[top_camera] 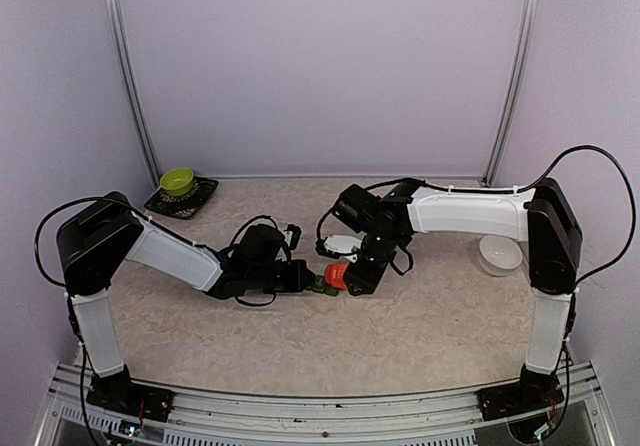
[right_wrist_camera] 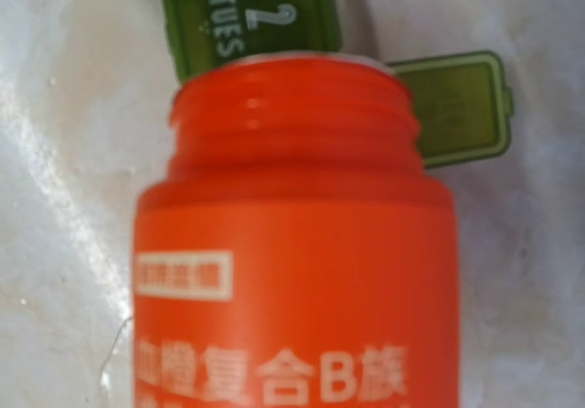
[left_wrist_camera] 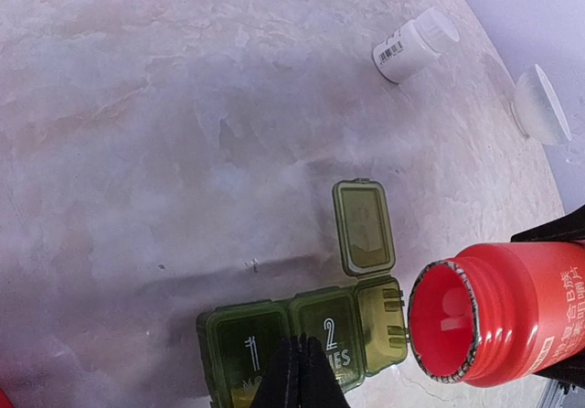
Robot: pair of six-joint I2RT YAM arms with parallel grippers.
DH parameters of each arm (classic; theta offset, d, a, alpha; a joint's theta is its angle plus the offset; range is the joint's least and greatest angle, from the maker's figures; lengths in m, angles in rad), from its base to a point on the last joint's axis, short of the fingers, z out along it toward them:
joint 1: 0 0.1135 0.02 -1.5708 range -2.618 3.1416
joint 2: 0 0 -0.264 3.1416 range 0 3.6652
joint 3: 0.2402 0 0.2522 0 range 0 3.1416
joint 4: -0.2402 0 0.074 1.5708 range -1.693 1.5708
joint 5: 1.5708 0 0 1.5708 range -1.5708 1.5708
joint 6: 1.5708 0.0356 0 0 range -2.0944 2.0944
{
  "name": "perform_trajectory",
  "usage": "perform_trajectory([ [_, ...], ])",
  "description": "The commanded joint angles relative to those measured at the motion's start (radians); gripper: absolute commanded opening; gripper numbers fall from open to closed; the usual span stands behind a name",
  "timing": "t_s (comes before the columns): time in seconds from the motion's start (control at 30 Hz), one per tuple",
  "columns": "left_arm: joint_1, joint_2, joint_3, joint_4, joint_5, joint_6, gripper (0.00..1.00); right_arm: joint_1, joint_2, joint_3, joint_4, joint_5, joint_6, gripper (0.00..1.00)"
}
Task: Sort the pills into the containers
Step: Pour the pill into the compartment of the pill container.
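We find the pouring step: right fingers [left_wrist_camera: 559, 231] clamp the red bottle [left_wrist_camera: 498, 312], mouth beside the containers [left_wrist_camera: 239, 339]' open compartment; left fingers [left_wrist_camera: 283, 381] together on them. Next calls for careful tipping.

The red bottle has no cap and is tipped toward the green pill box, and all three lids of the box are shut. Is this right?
Not quite: only two lids are shut. The left wrist view shows the end lid of the pill box, next to the red bottle, open. The rest is right.
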Motion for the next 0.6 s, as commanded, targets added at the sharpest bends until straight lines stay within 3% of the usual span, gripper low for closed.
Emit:
perform_trajectory([
  [0.0, 0.006, 0.033, 0.010, -0.026, 0.008, -0.001, 0.02, 0.014, -0.014, -0.005, 0.001, -0.005, -0.010, 0.00],
  [0.57, 0.005, 0.032, 0.007, -0.024, 0.008, -0.004, 0.02, 0.014, 0.056, -0.015, -0.052, -0.010, -0.001, 0.00],
])
